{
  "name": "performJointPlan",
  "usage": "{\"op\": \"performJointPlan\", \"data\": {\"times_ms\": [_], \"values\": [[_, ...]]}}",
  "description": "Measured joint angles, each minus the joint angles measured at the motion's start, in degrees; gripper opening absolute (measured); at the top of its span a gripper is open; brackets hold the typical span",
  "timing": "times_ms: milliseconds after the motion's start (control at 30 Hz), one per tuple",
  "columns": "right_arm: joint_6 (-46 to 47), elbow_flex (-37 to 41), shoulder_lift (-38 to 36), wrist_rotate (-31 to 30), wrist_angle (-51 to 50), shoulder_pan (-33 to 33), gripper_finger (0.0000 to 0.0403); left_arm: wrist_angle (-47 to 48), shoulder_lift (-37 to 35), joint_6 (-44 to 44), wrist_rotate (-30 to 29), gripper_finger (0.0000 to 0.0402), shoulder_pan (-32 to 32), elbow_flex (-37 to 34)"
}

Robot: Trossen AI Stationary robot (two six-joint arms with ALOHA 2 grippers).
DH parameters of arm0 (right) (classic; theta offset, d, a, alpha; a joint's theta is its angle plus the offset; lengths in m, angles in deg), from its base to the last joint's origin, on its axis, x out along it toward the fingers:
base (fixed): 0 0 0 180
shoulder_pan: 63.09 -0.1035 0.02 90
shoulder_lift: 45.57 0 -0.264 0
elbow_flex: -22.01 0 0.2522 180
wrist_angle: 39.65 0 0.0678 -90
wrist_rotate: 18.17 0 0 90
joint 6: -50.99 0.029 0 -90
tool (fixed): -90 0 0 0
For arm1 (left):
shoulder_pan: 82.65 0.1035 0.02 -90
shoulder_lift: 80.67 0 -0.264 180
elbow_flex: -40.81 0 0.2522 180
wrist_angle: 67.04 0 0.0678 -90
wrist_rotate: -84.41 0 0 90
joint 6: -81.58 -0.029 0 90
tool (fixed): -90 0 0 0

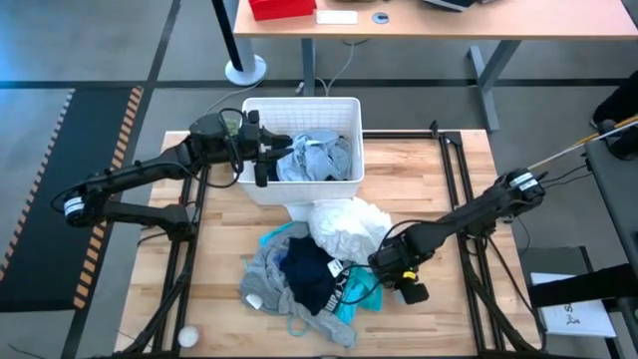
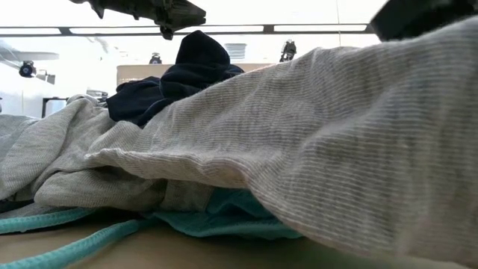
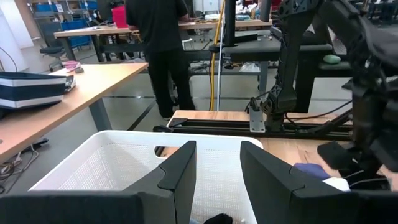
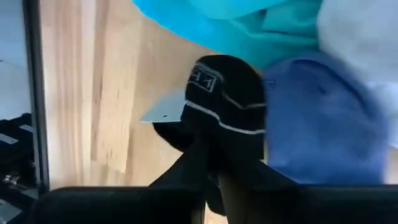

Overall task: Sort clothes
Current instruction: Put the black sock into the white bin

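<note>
The clothes lie in a pile at the table's middle. It holds a big white garment (image 1: 346, 225), a dark navy top (image 1: 309, 276), a grey piece (image 1: 267, 271) and a teal piece (image 1: 356, 299). In the low view the grey piece (image 2: 314, 127) fills the front, with the navy top (image 2: 187, 71) behind it. My right gripper (image 1: 383, 264) is at the pile's right edge, shut on a black sock (image 4: 225, 93). A blue sock (image 4: 323, 121) lies beside the black one. My left gripper (image 3: 217, 180) is open and empty over the white bin's left part (image 1: 261, 160). My right gripper pinches one end of the black sock (image 4: 208, 146) between its two fingers. The rest of the sock, with white stripes and a white mark, sticks out ahead of the fingers over the wooden table top. Whether it is lifted clear I cannot tell.
The white plastic bin (image 1: 344, 106) stands at the table's far middle, with grey and light blue clothes (image 1: 317, 158) in it. A small white ball (image 1: 187, 337) lies at the near left corner. A person in black (image 3: 158, 37) stands in the room beyond the bin.
</note>
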Motion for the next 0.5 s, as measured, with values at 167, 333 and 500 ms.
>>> {"op": "performJointPlan", "data": {"times_ms": [167, 333, 500], "values": [[-2.7, -8.4, -1.5, -9.6, -12.3, 0.0, 0.0003, 0.0, 0.0, 0.0, 0.0, 0.0113, 0.0, 0.0], [-6.6, -19.5, -3.2, -24.8, -19.9, 0.1, 0.0001, 0.0, 0.0, 0.0, 0.0, 0.0113, 0.0, 0.0], [-15.6, -28.7, -4.9, -49.5, -15.6, 1.4, 0.0001, -0.2, 0.0, 0.0, 0.0, 0.0113, 0.0, 0.0]]}}
